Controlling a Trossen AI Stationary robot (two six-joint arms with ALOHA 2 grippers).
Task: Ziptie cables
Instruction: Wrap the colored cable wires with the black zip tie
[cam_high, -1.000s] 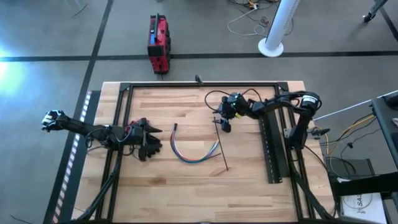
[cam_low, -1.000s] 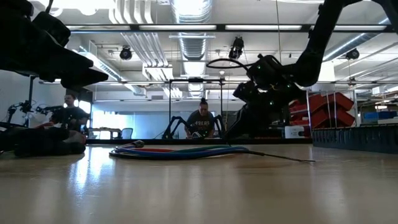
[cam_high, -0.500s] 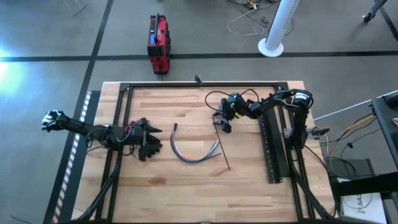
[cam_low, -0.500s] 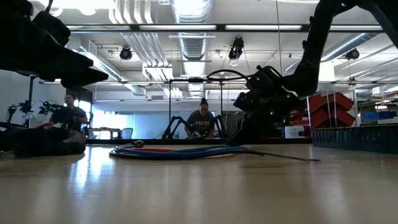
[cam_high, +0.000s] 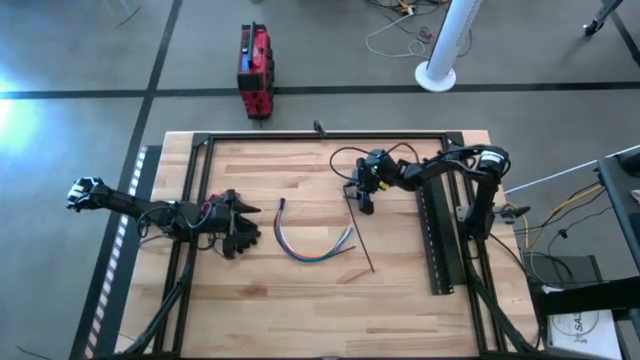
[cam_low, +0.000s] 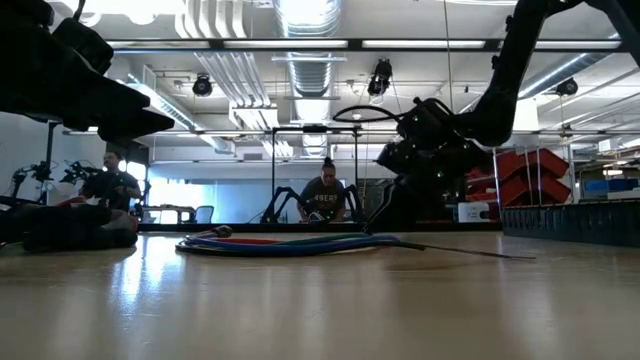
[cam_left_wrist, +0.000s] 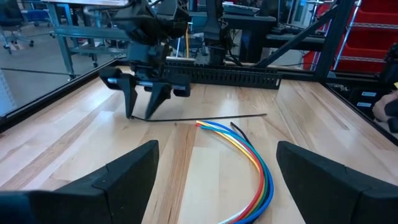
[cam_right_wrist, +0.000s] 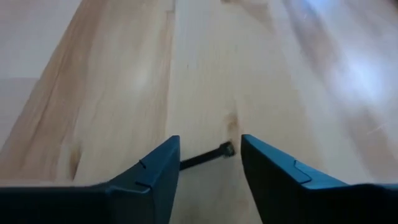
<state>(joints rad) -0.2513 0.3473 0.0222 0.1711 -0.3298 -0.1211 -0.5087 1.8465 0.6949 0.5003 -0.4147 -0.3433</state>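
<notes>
The thin black plastic ziptie (cam_high: 361, 234) lies flat mid-table, just beside the curved blue, green and yellow cables (cam_high: 312, 243). Your right tool (cam_high: 366, 204) straddles its head, fingers apart. Next, pinch it shut. Left tool (cam_high: 243, 236) waits open near the left edge.

cables: we find the curved bundle of blue, green and yellow wires (cam_high: 312, 245) mid-table.
ziptie: thin black plastic strip (cam_high: 362, 240) just right of it.
perforated bar: long black bar (cam_high: 438, 245) farther right.
left gripper (cam_high: 240, 230): left of wires.
</notes>
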